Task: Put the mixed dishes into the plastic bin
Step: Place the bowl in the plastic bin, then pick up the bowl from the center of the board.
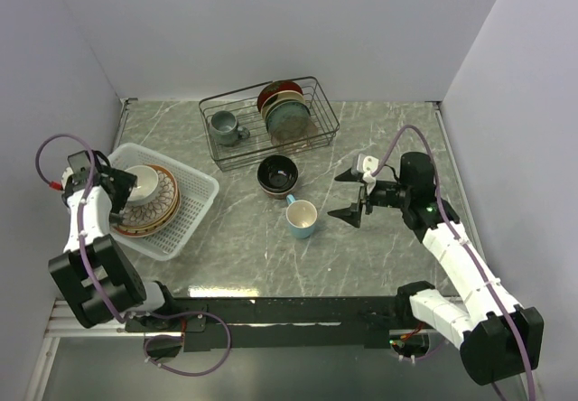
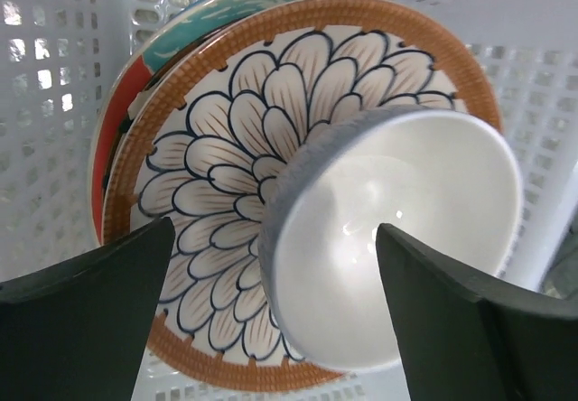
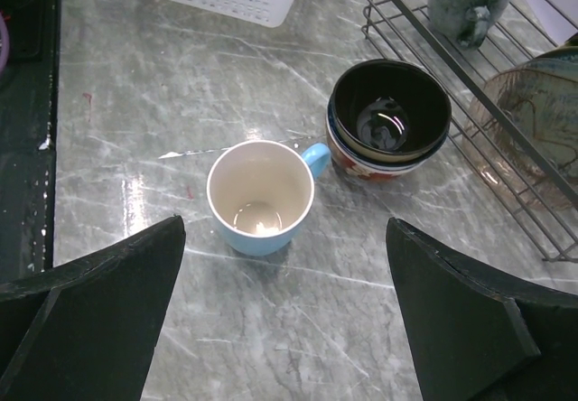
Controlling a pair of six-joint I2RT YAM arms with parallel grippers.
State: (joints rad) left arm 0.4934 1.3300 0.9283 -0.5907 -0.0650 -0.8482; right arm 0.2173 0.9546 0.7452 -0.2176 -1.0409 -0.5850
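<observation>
The white plastic bin (image 1: pixel 197 204) stands at the left and holds a stack of plates (image 1: pixel 158 209). A petal-patterned plate with a brown rim (image 2: pixel 217 139) lies on top, and a teal, red-rimmed plate (image 2: pixel 212 8) shows beneath it. A white bowl with a blue-grey outside (image 2: pixel 397 229) rests on the stack. My left gripper (image 2: pixel 273 238) is open just above it, one finger on each side of the bowl's near rim. A light blue mug (image 3: pixel 260 198) and a dark bowl (image 3: pixel 388 116) stand on the table. My right gripper (image 3: pixel 285 238) hovers open, near the mug.
A black wire rack (image 1: pixel 271 116) at the back holds a grey mug (image 1: pixel 224 128) and several upright plates (image 1: pixel 284 107). The dark bowl (image 1: pixel 277 175) sits just in front of the rack, with the mug (image 1: pixel 302 219) nearer. Grey walls enclose the marble table.
</observation>
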